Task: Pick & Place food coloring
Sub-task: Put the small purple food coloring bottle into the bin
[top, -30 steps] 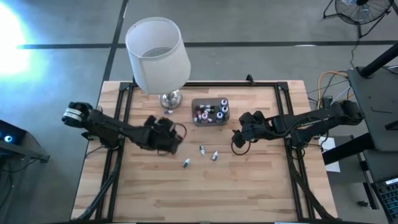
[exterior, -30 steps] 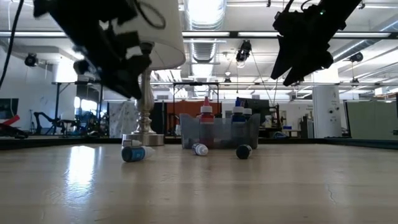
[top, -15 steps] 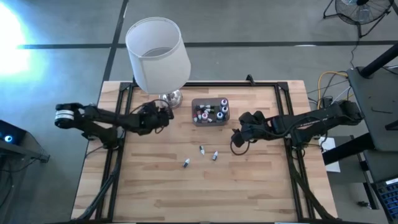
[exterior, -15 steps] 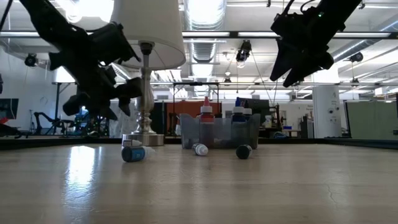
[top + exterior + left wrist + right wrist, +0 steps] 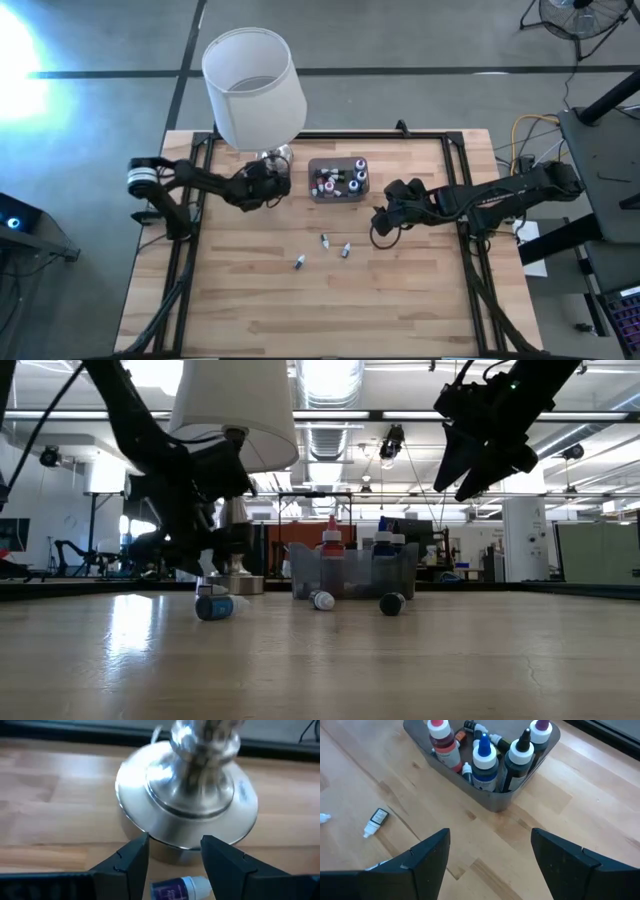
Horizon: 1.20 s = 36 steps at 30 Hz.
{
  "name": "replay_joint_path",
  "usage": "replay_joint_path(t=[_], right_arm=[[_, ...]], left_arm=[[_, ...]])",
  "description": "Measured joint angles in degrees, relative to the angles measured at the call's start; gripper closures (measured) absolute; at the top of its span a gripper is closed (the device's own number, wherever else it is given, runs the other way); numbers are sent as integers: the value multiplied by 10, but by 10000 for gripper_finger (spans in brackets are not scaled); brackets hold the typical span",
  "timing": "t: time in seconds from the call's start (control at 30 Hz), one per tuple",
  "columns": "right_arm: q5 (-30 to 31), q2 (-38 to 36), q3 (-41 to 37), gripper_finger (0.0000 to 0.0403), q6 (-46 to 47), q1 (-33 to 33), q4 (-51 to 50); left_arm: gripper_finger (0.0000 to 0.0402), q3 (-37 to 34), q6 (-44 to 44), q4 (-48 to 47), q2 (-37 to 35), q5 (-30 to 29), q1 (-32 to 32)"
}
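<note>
Left pincer [image 5: 172, 865], near lamp base [image 5: 187, 810] at frame upper left, open around a small bottle [image 5: 179, 888], not yet gripping it; right pincer [image 5: 487, 865] spread, empty; three bottles loose mid-table [image 5: 250, 300]: light, stiff, slippery, grip across body.

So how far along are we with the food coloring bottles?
Done: several bottles stand in the grey box. In hand: nothing yet; the left gripper is reaching for one bottle near the lamp base, not yet over the box. The right gripper hovers open and empty beside the box. Left: three loose bottles lying on the table, plus picking up and dropping in the one by the lamp base.
</note>
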Motion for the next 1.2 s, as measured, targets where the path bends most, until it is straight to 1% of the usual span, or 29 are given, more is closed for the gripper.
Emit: replay_joint_path(t=[0.1,0.27,0.4,0.5,0.57,0.63,0.67,0.73,0.87,0.93,1.03,1.07,1.13,1.2], right_arm=[[0,0,0,136,0,0,-2],[0,0,0,138,0,0,-3],[0,0,0,139,0,0,-3],[0,0,0,140,0,0,-3],[0,0,0,140,0,0,-3],[0,0,0,141,2,0,-3],[-1,0,0,142,3,0,-3],[-1,0,0,143,3,0,-3],[-2,0,-1,143,7,0,-7],[-2,0,-1,143,8,0,-7],[-12,-1,-1,143,15,0,-8],[-23,-1,-1,143,16,0,-7],[-58,-1,-1,142,15,0,-8],[-84,-1,-4,143,12,2,-8]], left_arm=[[243,16,3,-9,18,13,10],[243,28,13,-20,17,38,26],[243,27,28,-21,12,70,39],[243,26,26,-24,13,84,40],[243,26,24,-21,16,123,38],[243,22,23,-25,23,131,35],[243,23,20,-24,23,144,33],[243,22,19,-21,25,138,25],[243,19,1,-26,18,138,7],[243,19,-3,-35,2,167,-8],[243,26,3,-61,-29,195,-36],[243,30,20,-82,-46,205,-49],[243,41,86,-132,-86,242,-81],[243,47,158,-196,-138,284,-139]])
